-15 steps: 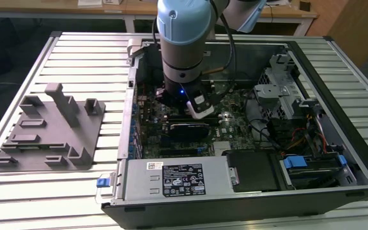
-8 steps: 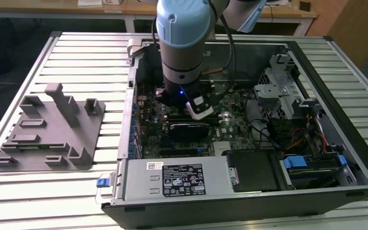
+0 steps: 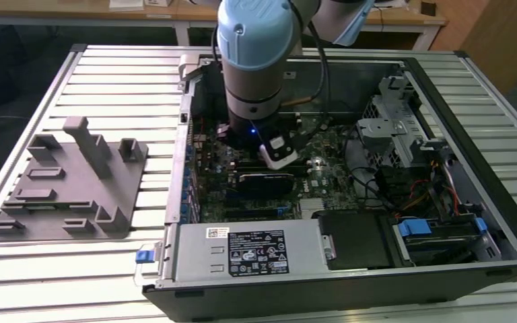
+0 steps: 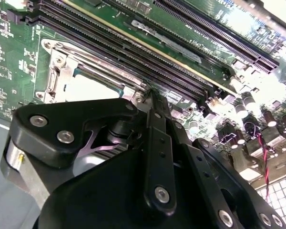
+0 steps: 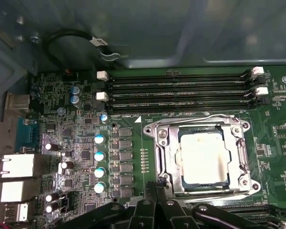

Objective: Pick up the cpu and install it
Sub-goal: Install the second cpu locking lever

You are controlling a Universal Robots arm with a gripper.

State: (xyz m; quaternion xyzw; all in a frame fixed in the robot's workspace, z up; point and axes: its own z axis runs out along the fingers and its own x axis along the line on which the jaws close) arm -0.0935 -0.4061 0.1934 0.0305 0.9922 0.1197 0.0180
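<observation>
Lying seated in socket (image 5: 202, 155): cpu (image 5: 203, 157) | tool (image 5: 158, 188) just beside it, fingers together, holding nothing

cpu (image 5: 204, 157) in socket (image 5: 164, 143)

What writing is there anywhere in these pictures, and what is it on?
Nothing reads clearly.
Black label on the power supply: print too small.
White sticker beside it: too small.
White lettering on the motherboard: blurred.
Cable tag: blurred.

A slatted metal table (image 3: 106, 81) fronts a wooden bench (image 3: 88, 13).
</observation>
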